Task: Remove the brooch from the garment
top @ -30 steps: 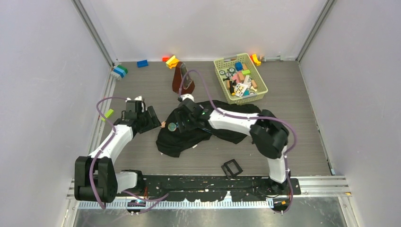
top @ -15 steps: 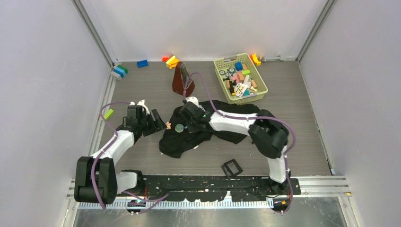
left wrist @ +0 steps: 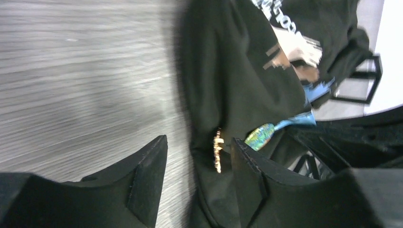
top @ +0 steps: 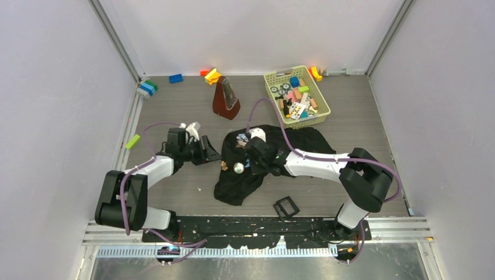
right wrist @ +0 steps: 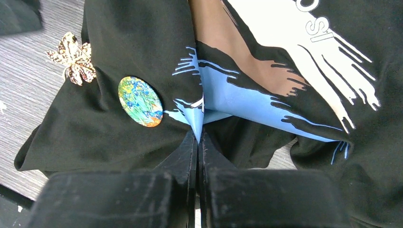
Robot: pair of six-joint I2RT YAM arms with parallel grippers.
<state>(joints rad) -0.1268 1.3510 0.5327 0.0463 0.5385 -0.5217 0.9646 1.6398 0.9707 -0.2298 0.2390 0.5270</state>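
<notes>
Left wrist view: the garment (left wrist: 228, 71) is blurring toward 12 o'clock; the brooch (left wrist: 218, 150) is showing edge-on, its design unreadable. Right wrist view: the garment is running off-frame at 12 and 3 o'clock; the right gripper (right wrist: 198, 133) is covering the fold it is pinching. Top view: the basket (top: 307, 119) contents are reading as colourful blocks and other small toys.

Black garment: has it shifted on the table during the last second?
Yes. The black garment has slid right and toward the near side; its bunched left end now lies closer to the small black frame.
</notes>
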